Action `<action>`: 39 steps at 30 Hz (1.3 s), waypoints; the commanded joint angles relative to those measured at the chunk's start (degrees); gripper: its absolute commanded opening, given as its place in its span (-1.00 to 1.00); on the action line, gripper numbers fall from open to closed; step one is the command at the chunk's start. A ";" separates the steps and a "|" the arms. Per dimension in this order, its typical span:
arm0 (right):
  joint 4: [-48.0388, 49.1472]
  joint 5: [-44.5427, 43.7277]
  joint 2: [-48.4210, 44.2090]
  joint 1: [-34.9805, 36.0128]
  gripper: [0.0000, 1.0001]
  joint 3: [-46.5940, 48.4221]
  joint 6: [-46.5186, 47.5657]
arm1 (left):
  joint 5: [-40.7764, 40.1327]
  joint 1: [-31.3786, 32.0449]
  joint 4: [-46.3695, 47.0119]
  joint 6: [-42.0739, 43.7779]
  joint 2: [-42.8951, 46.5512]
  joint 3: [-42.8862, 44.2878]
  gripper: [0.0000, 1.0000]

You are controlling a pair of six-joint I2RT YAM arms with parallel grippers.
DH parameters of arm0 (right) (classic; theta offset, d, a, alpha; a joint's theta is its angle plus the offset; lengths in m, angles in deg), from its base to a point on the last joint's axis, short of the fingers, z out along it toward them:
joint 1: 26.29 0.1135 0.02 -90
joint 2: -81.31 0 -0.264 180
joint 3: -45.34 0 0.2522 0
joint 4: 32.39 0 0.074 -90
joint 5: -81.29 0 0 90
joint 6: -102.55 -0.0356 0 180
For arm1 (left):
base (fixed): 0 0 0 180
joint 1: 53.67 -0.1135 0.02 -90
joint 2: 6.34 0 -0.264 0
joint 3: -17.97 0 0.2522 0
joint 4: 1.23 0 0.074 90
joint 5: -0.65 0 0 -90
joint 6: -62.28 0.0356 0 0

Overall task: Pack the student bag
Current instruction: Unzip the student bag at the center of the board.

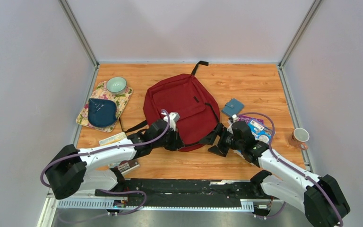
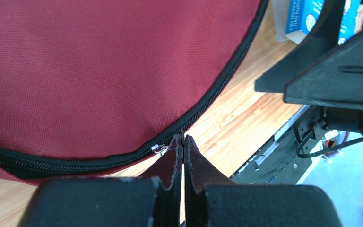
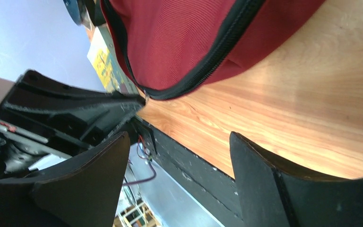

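The dark red student bag lies flat in the middle of the wooden table, its black top loop pointing to the far side. My left gripper is at its near edge. In the left wrist view the left gripper is shut, with a thin black zipper pull pinched between the tips beside a silver ring on the black zipper. My right gripper is open and empty just right of the bag's near edge. In the right wrist view the right gripper hangs over bare wood below the bag.
A dark blue pouch and a bowl sit on a floral mat at the left. A small blue wallet, colourful booklets and a mug are at the right. Small flat items lie near the left arm.
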 commanded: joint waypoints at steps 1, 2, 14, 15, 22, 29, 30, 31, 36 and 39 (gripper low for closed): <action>7.20 -8.14 0.67 2.64 0.60 -0.07 -8.65 | 3.33 1.34 5.23 -1.30 -1.45 2.82 -1.00; 9.29 -10.33 0.75 3.16 0.58 -0.60 -10.48 | 3.68 1.43 5.76 -1.56 -1.72 2.82 -1.00; 13.52 -8.25 12.97 4.93 0.21 2.03 -14.02 | 3.68 1.69 6.73 -1.57 -1.54 3.52 -1.00; 14.05 -7.98 13.67 4.84 0.07 2.30 -13.84 | 3.77 1.69 6.73 -1.48 -1.63 3.61 -1.00; 10.46 -8.77 16.49 4.75 -0.51 6.52 -8.40 | 2.02 1.78 4.54 0.01 -0.67 3.26 -1.00; 9.40 -11.05 14.30 4.05 -1.00 3.98 -5.67 | -7.47 1.69 -5.73 5.28 3.99 2.74 -1.00; 9.31 -11.05 14.03 4.05 -1.00 3.53 -5.41 | -8.61 1.69 -6.71 5.81 4.87 2.73 -1.00; 9.40 -11.23 13.33 4.05 -1.00 3.18 -5.23 | -10.62 1.61 -7.59 6.95 5.22 2.65 -1.00; 8.69 -12.28 10.78 3.96 -1.00 1.34 -3.91 | -16.61 -1.19 -14.26 9.86 7.07 3.00 -1.00; 8.17 -12.55 9.20 4.05 -1.00 0.46 -3.03 | -17.58 -4.71 -16.38 11.87 7.60 3.00 -1.00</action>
